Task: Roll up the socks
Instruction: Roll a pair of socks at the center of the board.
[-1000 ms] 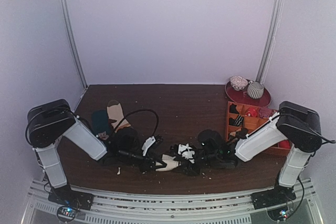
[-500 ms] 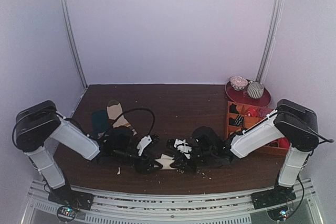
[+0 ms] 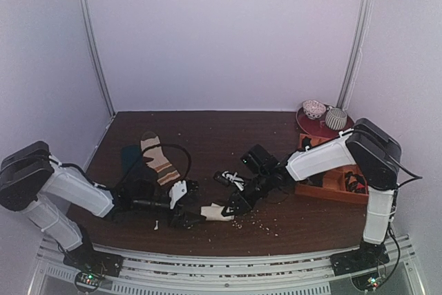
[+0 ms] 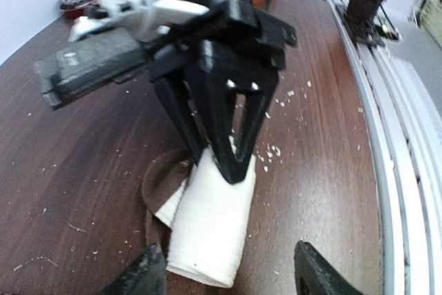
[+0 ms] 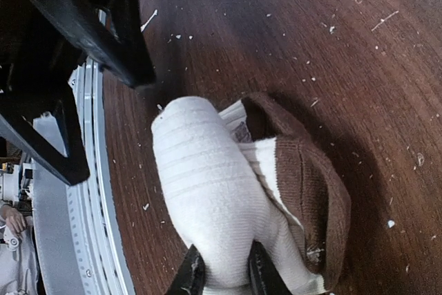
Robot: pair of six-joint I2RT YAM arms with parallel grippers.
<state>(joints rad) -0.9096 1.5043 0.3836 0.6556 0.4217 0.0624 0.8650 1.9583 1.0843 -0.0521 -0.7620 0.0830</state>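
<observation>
Top external: the socks (image 3: 215, 212) have slid left.

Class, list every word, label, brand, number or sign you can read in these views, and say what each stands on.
No text can be read in any view.
The socks, the left tool, the right tool and the table show no lettering.
A small grey patch inside the socks' brown cuff is too blurred to tell if it is print.
</observation>
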